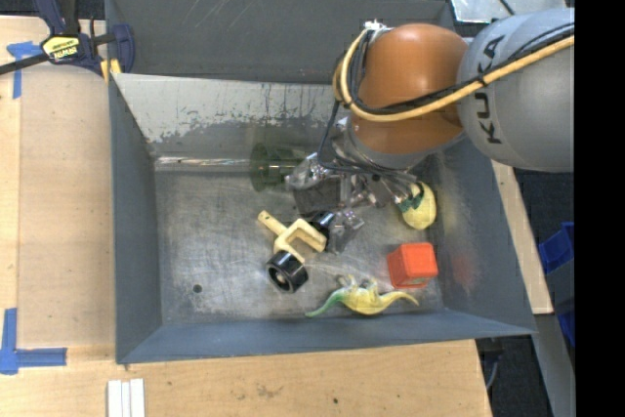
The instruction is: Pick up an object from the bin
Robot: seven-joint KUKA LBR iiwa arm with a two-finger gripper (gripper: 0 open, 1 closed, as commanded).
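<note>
Gripper (pixel 330 206) sits low at the centre of the bin (pixel 132 210), likely placed for a pick; clamped or released, I cannot tell. Nearest candidate is the tan bracket with a black cylinder (pixel 291 254), just at its seven o'clock. The red block (pixel 412 264) lies apart at four o'clock.

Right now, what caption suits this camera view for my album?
Robot hand low in a grey bin, next to a cream-and-black toy.
</note>
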